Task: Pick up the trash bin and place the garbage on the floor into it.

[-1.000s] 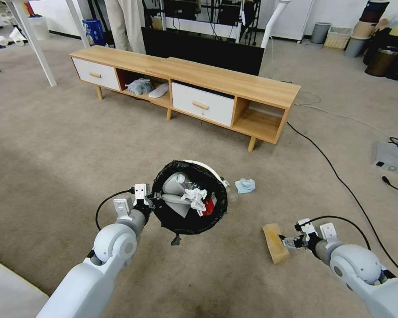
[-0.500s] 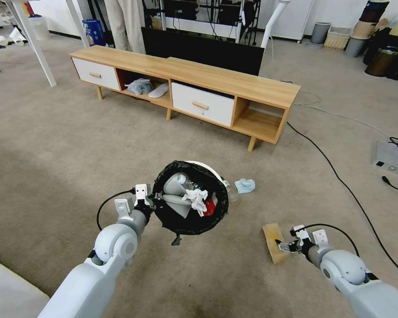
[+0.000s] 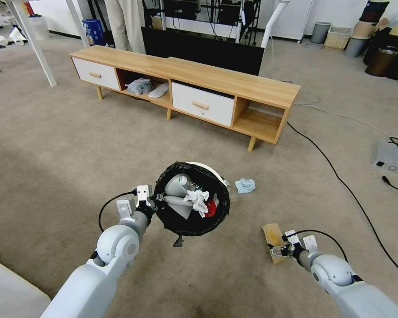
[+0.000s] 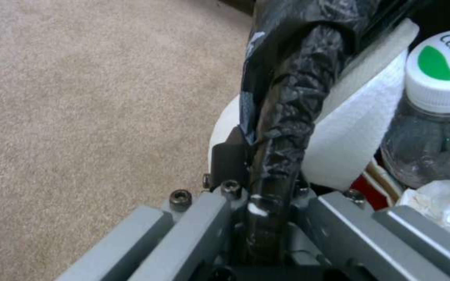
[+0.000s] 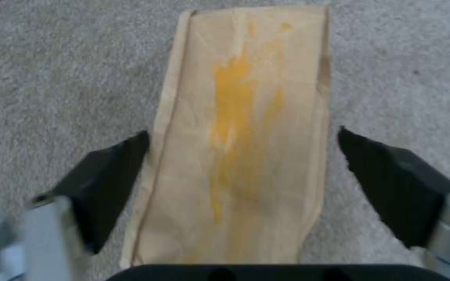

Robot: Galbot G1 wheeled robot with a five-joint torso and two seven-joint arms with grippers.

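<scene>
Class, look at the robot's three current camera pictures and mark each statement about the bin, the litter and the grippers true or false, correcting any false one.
1. The left gripper is clamped on the rim of the trash bin. True.
2. The right gripper is shut on the brown paper bag. False: its fingers stand open, one on each side of the bag, which lies flat on the floor.
3. The pale blue face mask is inside the bin. False: it lies on the carpet beside the bin.
4. A clear bottle with a white cap lies in the bin. True.
5. A white tissue sits among the bin's contents. True.
</scene>
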